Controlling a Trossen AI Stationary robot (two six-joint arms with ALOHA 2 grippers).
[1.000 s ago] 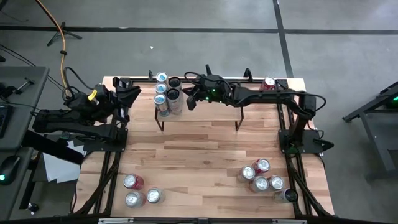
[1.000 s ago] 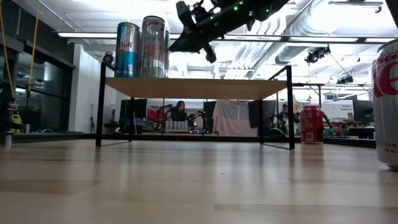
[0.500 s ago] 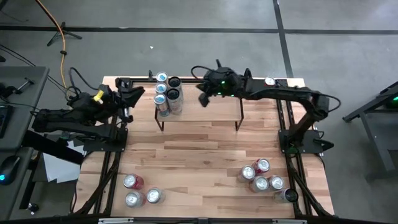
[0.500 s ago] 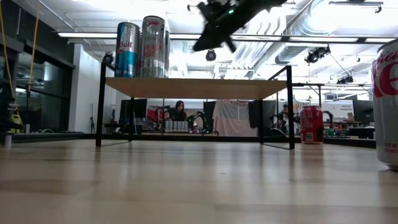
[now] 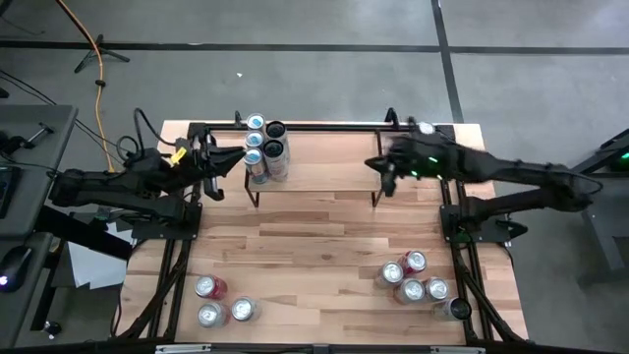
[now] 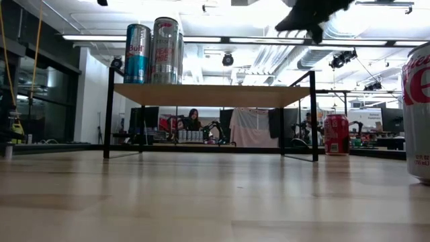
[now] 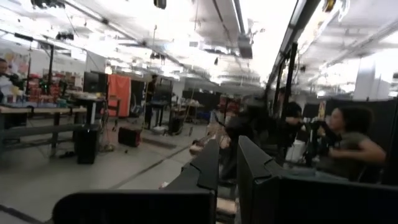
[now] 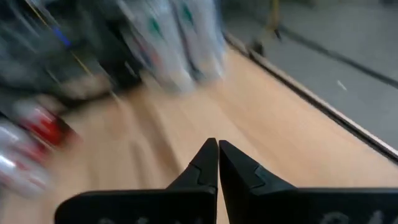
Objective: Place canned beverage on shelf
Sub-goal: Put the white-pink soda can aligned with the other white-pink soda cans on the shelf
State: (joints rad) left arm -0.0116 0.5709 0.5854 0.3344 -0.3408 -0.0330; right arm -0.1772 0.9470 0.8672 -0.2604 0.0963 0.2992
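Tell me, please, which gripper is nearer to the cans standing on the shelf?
Left. The left gripper is just beside the cans at the shelf's left end; the right gripper is at its far right end.

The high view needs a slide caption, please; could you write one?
Cans stand at one end of the shelf; right gripper shut at the other end.

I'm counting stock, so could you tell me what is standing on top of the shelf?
Five cans cluster at the left end of the shelf; the low view shows only two in full.
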